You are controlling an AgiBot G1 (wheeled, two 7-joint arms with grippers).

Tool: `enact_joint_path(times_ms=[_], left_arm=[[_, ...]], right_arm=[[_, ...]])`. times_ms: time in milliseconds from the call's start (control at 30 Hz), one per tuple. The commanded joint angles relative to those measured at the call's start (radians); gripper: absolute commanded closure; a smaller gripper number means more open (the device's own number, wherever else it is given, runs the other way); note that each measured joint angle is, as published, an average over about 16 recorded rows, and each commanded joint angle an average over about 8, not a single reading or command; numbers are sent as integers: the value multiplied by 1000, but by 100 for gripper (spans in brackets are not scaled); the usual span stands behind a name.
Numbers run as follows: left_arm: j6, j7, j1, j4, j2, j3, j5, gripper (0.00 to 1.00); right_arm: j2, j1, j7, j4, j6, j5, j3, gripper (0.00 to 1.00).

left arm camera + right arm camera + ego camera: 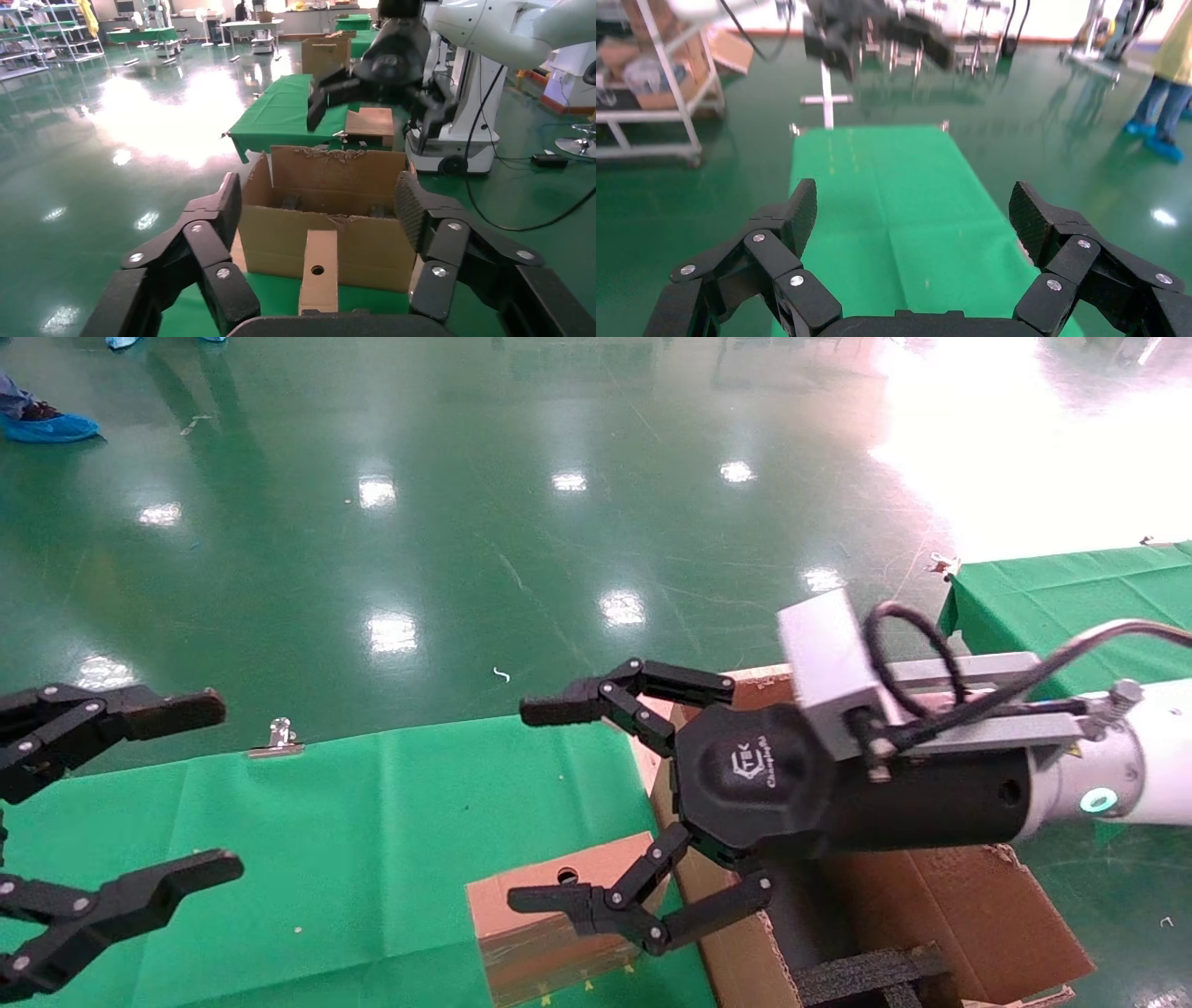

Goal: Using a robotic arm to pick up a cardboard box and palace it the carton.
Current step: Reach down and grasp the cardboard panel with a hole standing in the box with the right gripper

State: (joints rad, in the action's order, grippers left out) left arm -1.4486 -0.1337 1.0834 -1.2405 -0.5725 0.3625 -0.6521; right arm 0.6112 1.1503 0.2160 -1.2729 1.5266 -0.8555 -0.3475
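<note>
The small brown cardboard box point(545, 910) with a round hole in its narrow face lies on the green table, right beside the carton point(968, 915), a large brown one with torn flaps and black foam inside. The robotic arm point(1131, 770) on my right reaches in over the carton. Its right gripper point(535, 803) is open and empty above the small box. My left gripper point(200, 789) is open and empty at the table's left. In the left wrist view the box point(318, 270) lies ahead between its fingers point(225, 203), with the carton point(365, 242) behind.
A green cloth point(372, 840) covers the table, held by a metal clip point(277, 736) at its far edge. A second green table point(1071, 593) stands at the right. Beyond is glossy green floor. The right wrist view shows the cloth point(891, 203) and a person's legs point(1162, 112).
</note>
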Motion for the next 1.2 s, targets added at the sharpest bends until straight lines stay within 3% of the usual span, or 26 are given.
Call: enact_joint_path(times_ms=[33,400,1133,1167,1200], left_arm=[[0,0,0,0,0,0,0,100],[0,0,0,0,0,0,0,100],[0,0,0,0,0,0,0,100],[0,0,0,0,0,0,0,97],[0,0,0,0,0,0,0,85]], right_arm=[[-3,18,6,3,9,-33,-14,0],[79,202,-3,30,48,-310,-196,0],[293,409,-161,195,45,-648,-510,0],[300,418,-165,195,45,-661,-523,0],[306,426,-169,195,45,-672,-535,0]])
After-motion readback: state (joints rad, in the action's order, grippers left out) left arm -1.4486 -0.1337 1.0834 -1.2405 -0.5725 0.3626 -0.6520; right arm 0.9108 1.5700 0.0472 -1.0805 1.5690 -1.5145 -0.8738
